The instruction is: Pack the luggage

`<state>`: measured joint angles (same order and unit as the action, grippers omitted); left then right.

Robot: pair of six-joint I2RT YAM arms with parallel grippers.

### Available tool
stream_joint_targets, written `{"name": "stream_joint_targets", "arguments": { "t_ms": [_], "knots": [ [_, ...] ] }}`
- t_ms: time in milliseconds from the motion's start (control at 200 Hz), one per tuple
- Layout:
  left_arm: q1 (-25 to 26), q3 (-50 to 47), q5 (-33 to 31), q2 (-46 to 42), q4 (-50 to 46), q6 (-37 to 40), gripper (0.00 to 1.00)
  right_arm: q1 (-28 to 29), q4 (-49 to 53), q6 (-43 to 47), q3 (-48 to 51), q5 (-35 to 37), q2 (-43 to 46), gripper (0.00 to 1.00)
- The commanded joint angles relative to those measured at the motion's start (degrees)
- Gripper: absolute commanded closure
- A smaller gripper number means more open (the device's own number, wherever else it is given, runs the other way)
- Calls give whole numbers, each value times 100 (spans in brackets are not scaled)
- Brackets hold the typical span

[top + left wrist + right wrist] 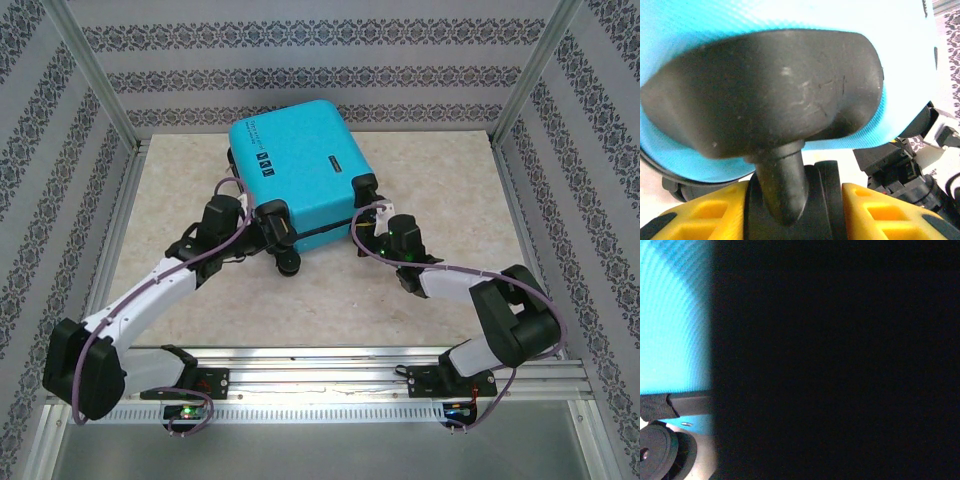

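Small turquoise-blue hard-shell suitcase (295, 165), closed, lying flat toward the far middle of the table, dark labels up on the shell, black wheel housings at the near corners. Seen close in the left wrist view as a curved blue shell (790, 15) over a scuffed black corner housing (765, 90), with a black caster wheel (822, 210) hanging below on a short stem. Left gripper (794, 215) partly open at that wheel, yellow fingers (880, 215) to either side; from above, the same gripper (265, 232) at the near-left corner of the case. Right gripper (378, 238) just beside the near-right corner; jaw state impossible to tell. In the right wrist view, a strip of blue shell (675, 315), a black bar (687, 402) and another black wheel (655, 452) at the left, much of the frame behind a dark, blurred mass close to the lens. Purple cables (215, 262) looping along both white-and-black arms. Underneath, a beige mottled tabletop (450, 190), with a ribbed aluminium rail (330, 370) along the near edge. Around it, aluminium posts (95, 75) and walls papered in grey-and-white bands of floral pattern (300, 40).
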<state>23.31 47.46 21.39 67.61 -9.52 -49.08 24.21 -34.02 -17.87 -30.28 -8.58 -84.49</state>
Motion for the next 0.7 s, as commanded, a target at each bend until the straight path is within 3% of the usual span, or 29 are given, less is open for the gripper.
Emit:
{"name": "stream_joint_targets", "arguments": {
  "t_ms": [0, 225, 455, 560, 650, 694],
  "knots": [
    [-399, 145, 325, -791, 268, 664, 68, -329, 27, -185, 222, 789, 210, 100],
    [-1280, 106, 778, -820, 110, 854, 68, 27, -444, -54, 449, 170, 295, 100],
    [-1609, 464, 1070, -524, -133, 1107, 68, 287, -292, 73, 388, 514, 259, 100],
    [-1542, 647, 1190, -499, -322, 1106, 51, 286, -299, 109, 371, 361, 287, 100],
    [-1341, 712, 916, -603, -597, 1194, 29, 288, -287, 112, 324, 354, 263, 100],
    [-1193, 762, 721, -655, -800, 1259, 24, 286, -269, 112, 299, 342, 233, 100]
  ]
}}
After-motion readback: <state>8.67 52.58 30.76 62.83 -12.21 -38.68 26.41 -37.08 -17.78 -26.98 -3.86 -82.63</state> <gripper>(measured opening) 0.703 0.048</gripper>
